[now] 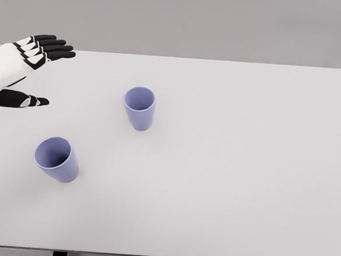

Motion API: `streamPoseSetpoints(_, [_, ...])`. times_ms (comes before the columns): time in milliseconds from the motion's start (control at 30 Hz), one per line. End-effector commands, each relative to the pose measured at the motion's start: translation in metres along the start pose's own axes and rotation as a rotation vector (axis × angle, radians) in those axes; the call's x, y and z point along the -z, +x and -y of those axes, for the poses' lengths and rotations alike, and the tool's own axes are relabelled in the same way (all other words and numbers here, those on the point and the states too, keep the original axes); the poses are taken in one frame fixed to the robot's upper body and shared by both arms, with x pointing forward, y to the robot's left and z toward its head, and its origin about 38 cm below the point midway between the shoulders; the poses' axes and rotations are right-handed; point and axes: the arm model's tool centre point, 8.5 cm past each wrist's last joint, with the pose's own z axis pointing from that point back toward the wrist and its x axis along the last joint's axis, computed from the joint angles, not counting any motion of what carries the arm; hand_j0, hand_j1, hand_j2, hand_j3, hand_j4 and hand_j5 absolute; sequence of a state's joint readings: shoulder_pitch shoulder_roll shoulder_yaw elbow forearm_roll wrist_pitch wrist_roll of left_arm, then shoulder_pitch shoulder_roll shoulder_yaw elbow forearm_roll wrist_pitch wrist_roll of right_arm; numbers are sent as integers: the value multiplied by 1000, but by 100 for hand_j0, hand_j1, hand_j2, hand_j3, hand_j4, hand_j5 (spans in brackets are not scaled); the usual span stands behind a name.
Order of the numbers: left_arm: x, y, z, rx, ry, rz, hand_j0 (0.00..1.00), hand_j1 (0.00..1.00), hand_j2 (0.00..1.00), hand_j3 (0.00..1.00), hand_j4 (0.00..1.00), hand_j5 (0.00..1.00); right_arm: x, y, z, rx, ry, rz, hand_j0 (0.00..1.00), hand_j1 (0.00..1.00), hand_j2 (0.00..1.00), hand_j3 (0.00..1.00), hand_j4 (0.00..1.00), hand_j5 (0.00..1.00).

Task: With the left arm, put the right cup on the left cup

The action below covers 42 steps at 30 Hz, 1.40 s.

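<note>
Head view: we log two upright purple cups on the counter (244, 168), right cup (139, 107) and left cup (57, 159), well apart. Left hand (19, 70) hovers far left, fingers (53, 46) released, holding nothing.

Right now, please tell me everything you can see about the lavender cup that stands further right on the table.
The plain lavender cup with no handle looks like smooth matte plastic. It tapers from a wide round rim to a narrower base. It stands upright, mouth open, apparently empty, on the white table, left of the table's middle. Nothing touches it: the other lavender cup and the left hand are apart from it.
</note>
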State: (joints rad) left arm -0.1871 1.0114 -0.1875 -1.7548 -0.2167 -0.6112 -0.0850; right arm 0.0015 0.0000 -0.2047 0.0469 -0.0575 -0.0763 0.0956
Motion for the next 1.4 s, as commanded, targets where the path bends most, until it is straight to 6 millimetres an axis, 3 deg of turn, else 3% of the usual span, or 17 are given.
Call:
streamPoseSetpoints(0, [0,0,-1,-3,3,0,100,100,100,100,100,100,0,0,0,-1,1,1,100,100,100,100,100,100])
streamPoseSetpoints(433, [-1,-2,3,50,-31,-11,100,100,100,100,100,100,0,-4,0,-2,0,-11,100,100,100,100,100,100])
streamPoseSetpoints(500, [0,-4,2,95,-119,-15,100,100,100,100,100,100,0,-4,0,-2,0,-11,100,100,100,100,100,100])
streamPoseSetpoints(567, [9,-9,-7,153,-366,-22,100,100,100,100,100,100,0,-4,0,-2,0,-11,100,100,100,100,100,100])
streamPoseSetpoints(600, [13,-8,-6,148,-405,-14,100,100,100,100,100,100,0,-4,0,-2,0,-13,100,100,100,100,100,100])
streamPoseSetpoints(633, [29,-2,-26,127,-315,33,100,100,100,100,100,100,0,-4,0,-2,0,-11,100,100,100,100,100,100])
streamPoseSetpoints(700, [37,2,-48,117,-247,71,100,100,100,100,100,100,0,-4,0,-2,0,-11,100,100,100,100,100,100])
streamPoseSetpoints(800, [39,3,-50,118,-237,78,100,100,100,100,100,100,0,-4,0,-2,0,-11,100,100,100,100,100,100])
streamPoseSetpoints(867, [59,10,-56,107,-166,109,100,100,100,100,100,100,0,-4,0,-3,0,-11,100,100,100,100,100,100])
streamPoseSetpoints(933, [87,7,-46,8,-99,45,100,100,100,100,100,100,0,-4,0,-2,0,-11,100,100,100,100,100,100])
streamPoseSetpoints(1133, [113,26,11,-24,-372,132,100,100,100,100,100,100,0,-4,0,-2,0,-11,100,100,100,100,100,100])
streamPoseSetpoints(1367, [125,34,5,16,-505,192,100,100,100,100,100,100,0,-4,0,-2,0,-11,100,100,100,100,100,100])
